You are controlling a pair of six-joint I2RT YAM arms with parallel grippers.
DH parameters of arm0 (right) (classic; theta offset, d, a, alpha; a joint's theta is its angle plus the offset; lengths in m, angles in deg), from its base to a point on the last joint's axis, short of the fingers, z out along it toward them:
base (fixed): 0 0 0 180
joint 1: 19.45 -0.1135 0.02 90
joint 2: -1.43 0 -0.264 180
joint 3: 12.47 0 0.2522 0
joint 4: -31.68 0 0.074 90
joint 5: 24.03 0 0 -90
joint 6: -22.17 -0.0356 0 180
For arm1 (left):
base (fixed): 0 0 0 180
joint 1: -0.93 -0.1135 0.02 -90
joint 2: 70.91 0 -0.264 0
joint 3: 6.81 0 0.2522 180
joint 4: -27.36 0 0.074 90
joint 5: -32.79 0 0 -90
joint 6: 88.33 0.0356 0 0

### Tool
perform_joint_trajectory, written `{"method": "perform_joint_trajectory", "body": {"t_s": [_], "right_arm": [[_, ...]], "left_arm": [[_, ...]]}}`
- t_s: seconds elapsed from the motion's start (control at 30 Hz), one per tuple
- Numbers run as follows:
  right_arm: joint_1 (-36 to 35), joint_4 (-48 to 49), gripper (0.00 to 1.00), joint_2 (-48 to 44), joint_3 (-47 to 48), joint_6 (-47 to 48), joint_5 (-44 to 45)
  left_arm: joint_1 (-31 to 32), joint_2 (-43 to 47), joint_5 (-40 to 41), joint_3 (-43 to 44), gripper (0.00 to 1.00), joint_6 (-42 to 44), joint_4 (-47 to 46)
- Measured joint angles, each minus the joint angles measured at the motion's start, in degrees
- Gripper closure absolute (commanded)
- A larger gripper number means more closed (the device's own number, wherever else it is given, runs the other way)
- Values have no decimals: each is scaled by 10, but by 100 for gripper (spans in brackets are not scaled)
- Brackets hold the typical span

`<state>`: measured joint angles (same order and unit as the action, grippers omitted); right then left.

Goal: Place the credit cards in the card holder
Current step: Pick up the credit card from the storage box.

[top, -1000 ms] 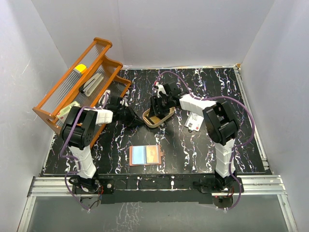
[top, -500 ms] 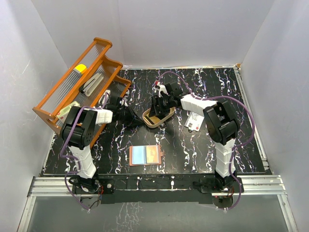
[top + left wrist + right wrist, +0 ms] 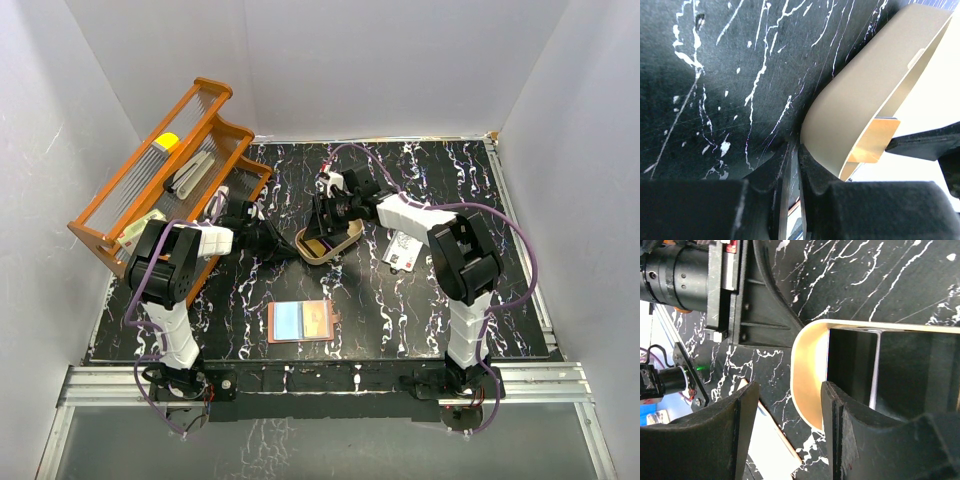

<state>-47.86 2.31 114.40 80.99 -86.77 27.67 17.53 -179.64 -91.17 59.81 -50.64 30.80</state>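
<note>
Overhead view looks down on the whole worktop point(image 3: 400, 300) from behind. Both close wrist views share the tan tray point(image 3: 850, 112).

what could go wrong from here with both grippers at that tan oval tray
The right gripper is open and straddles the end wall of the tan oval tray; closing there may pinch and lift the tray itself. The shut left gripper looks to touch the tray's outer wall and could shove or tip it. The two grippers sit close together and may collide.

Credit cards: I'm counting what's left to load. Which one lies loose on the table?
The white card with red print, just right of the tan tray; the pale blue card and orange card sit in the open card holder.
</note>
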Motion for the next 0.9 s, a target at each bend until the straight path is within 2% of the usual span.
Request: {"method": "perform_joint_trajectory", "body": {"t_s": [0.9], "right_arm": [[-3, 48, 55, -1, -34, -48, -58]], "left_arm": [[0, 0, 0, 0, 88, -2, -3]]}}
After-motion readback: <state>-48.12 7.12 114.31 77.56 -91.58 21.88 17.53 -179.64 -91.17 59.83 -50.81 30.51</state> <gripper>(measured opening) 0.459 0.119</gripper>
